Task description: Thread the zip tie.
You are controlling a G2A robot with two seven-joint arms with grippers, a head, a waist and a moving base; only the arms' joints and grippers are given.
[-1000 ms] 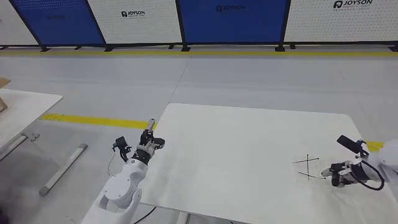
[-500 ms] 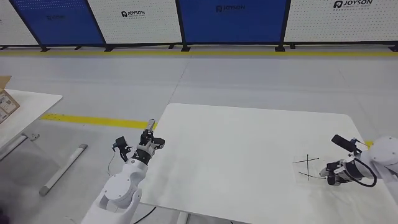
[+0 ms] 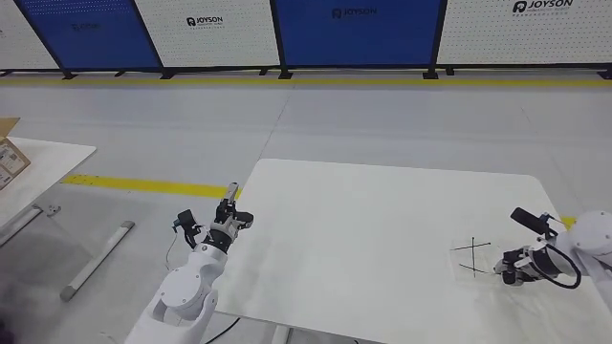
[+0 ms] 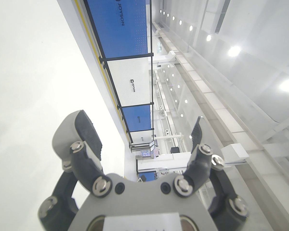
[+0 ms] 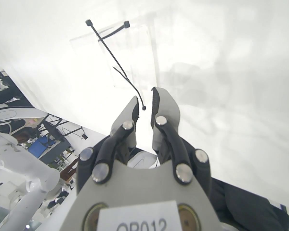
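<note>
Three thin black zip ties [image 3: 472, 248] lie crossed on a clear plate [image 3: 457, 260] near the table's right front corner. In the right wrist view one zip tie [image 5: 110, 51] runs from its tail down to a small head lying between the fingers of my right gripper [image 5: 145, 94]. The jaws stand narrowly open, with a gap on each side of the head. From above, the right gripper [image 3: 499, 269] sits low at the plate's right edge. My left gripper [image 3: 230, 191] is held at the table's left edge, open and holding nothing [image 4: 139, 121].
The white table [image 3: 363, 229] is bare between the two arms. A second table [image 3: 38, 167] stands far left. Blue and white pegboard panels [image 3: 354, 14] line the back of the room.
The right gripper has shifted slightly left toward the plate, closer to the zip tie's head. The left arm has not moved.
</note>
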